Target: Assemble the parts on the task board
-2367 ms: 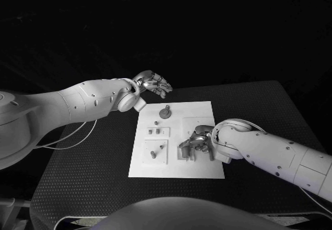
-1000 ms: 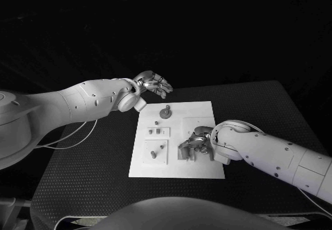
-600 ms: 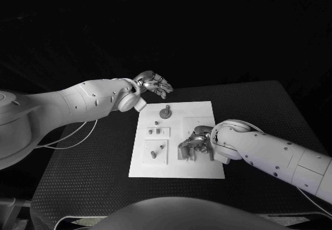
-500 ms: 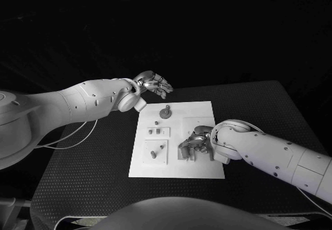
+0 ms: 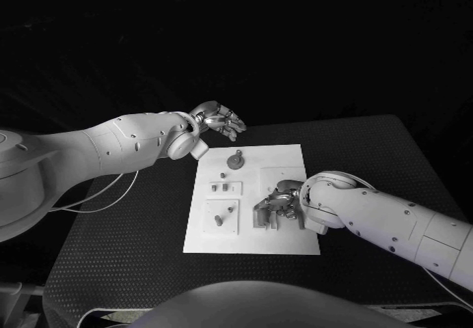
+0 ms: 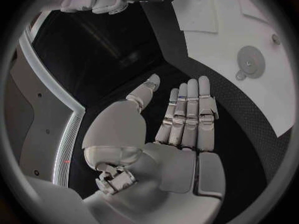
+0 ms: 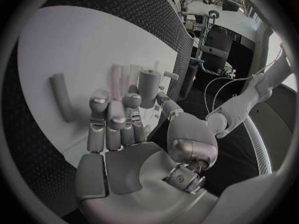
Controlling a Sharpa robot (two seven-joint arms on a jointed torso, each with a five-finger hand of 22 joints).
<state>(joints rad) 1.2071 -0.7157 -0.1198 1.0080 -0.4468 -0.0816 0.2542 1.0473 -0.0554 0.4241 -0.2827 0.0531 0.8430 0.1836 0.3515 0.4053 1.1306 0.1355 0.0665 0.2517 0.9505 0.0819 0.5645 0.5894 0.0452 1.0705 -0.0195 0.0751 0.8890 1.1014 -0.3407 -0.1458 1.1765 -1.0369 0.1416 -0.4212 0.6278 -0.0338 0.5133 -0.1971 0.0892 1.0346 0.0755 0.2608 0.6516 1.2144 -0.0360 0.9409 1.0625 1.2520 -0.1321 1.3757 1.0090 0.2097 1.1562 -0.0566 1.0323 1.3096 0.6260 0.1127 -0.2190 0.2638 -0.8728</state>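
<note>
Task board sits mid-table, white plate, long side running away from the robot. Parts on it: a round disc part at the far end, a pair of small pegs on a raised square mid-left, another peg on the near-left square. Loose grey cylinder lies flat on the board just beside the right hand's fingertips; a squat upright cylinder sits between the right thumb and index finger, over the small tray.

Right hand is low over the board's near-right area, fingers side by side and reaching toward the tray. Wrist view shows a cylinder between thumb and index finger, fingers lightly apart, palm empty. Contact with the board: can't tell.

Left hand hangs off the far-left corner of the board, clear of it, palm flat, fingers straight and close together, thumb splayed, holding nothing.

My read: this is the place step, right hand setting the cylinder into the tray, nothing seated from this grasp yet. Next move needs fingers letting the cylinder go into the tray, then backing away. Left looks parked.
</note>
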